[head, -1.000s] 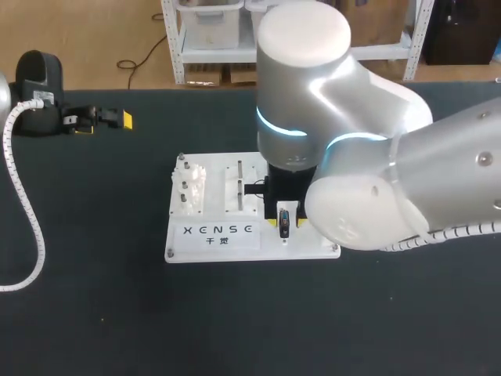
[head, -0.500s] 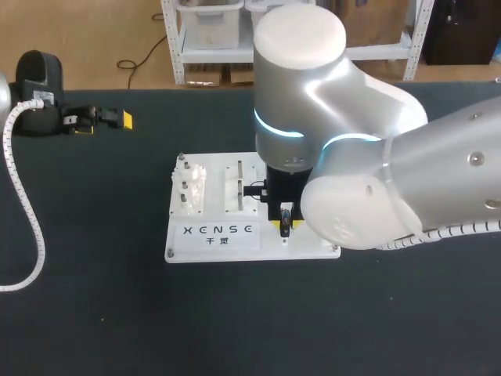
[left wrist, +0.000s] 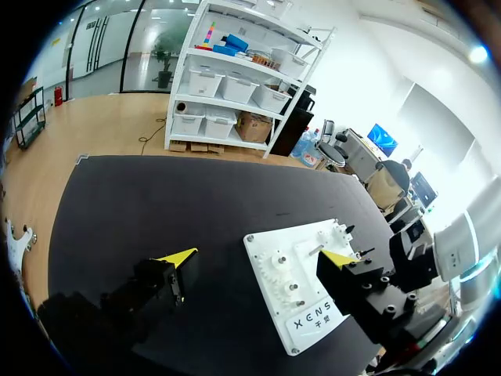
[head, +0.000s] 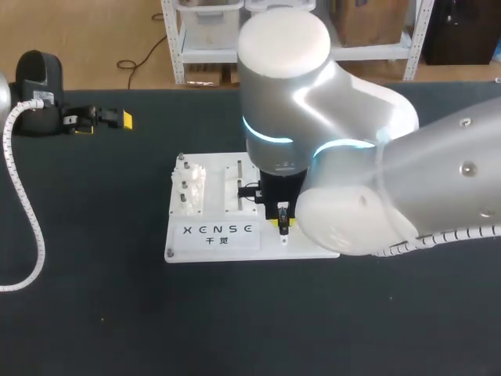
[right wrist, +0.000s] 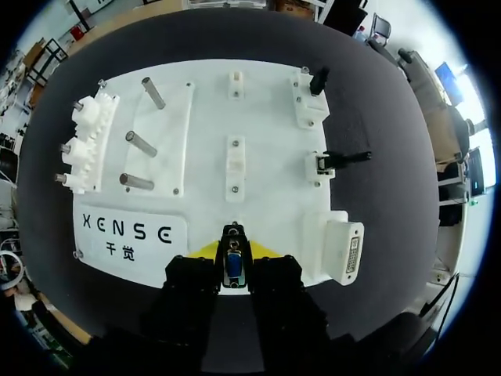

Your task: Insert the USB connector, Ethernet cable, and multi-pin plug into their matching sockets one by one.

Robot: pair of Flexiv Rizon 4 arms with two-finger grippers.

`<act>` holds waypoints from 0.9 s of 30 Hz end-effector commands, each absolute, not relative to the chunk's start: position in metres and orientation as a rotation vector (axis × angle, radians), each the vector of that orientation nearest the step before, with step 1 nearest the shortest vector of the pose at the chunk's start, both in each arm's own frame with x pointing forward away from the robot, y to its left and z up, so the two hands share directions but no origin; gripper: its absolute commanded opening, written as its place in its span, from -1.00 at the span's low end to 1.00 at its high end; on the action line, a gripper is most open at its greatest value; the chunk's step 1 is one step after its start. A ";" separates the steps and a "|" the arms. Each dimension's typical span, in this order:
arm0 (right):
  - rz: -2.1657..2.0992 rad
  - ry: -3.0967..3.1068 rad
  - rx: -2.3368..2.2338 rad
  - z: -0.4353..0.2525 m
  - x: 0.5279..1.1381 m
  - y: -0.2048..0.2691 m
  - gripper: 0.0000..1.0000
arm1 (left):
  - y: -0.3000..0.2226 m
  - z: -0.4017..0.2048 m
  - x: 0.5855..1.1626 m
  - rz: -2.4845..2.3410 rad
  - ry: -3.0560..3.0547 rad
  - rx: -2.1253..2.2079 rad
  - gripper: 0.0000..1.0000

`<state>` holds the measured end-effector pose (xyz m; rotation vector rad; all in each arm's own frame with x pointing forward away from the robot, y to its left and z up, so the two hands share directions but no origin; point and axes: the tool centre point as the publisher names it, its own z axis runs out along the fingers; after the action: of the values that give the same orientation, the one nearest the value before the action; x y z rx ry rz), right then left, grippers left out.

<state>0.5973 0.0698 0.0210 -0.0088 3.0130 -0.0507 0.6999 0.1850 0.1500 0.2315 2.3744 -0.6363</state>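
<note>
The white socket board (head: 235, 244) lies mid-table. My right gripper (head: 282, 222) hangs straight down over its front right part. In the right wrist view the right gripper (right wrist: 233, 251) is shut on a small black plug with a blue face (right wrist: 233, 268), which stands upright between the yellow tips. Beside it on the board (right wrist: 266, 117) sits a white multi-pin socket (right wrist: 350, 254). Farther ahead are a cable plug in a holder (right wrist: 338, 159) and a black plug (right wrist: 317, 78). My left gripper (head: 106, 118) rests far off at the back left, open and empty (left wrist: 258, 256).
White gears (right wrist: 84, 141) and metal pegs (right wrist: 141, 145) fill the board's left part, above a printed label (right wrist: 129, 233). A white ribbed cable (head: 23, 204) curves along the table's left side. Dark cloth surrounds the board.
My right arm has shifted a little to the left over the board, and its fingers have drawn in onto the small plug. The left arm has stayed put.
</note>
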 end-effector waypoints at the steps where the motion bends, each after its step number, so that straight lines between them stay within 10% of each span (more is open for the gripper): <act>1: -0.026 2.966 0.013 0.034 0.591 0.062 -1.00 | 0.185 0.150 0.700 -0.636 2.374 0.232 1.00; 27: -0.031 2.891 0.158 0.079 0.595 -0.006 -1.00 | 0.185 0.150 0.700 -0.636 2.374 0.232 1.00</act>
<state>0.5984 -0.0026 0.0797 0.1557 2.9046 -0.0365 0.6999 0.1850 0.1500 0.2315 2.3744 -0.6363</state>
